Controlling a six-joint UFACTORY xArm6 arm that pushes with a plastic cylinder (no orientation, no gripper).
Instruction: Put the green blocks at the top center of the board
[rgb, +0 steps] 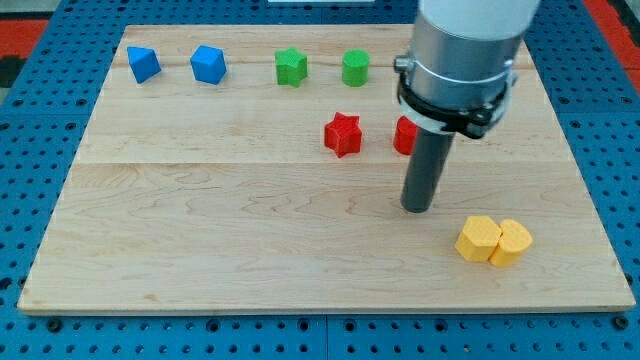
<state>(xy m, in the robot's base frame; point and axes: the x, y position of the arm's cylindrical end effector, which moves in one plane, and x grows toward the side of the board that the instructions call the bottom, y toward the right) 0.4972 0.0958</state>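
Two green blocks sit near the view's top centre of the wooden board: a star-like green block and a rounder green block to its right. My tip rests on the board right of centre, well below the green blocks. It is below a red block that the rod partly hides, and up-left of the yellow blocks.
A red star block lies left of the rod. Two blue blocks sit at the top left. Two yellow blocks touch each other at the lower right.
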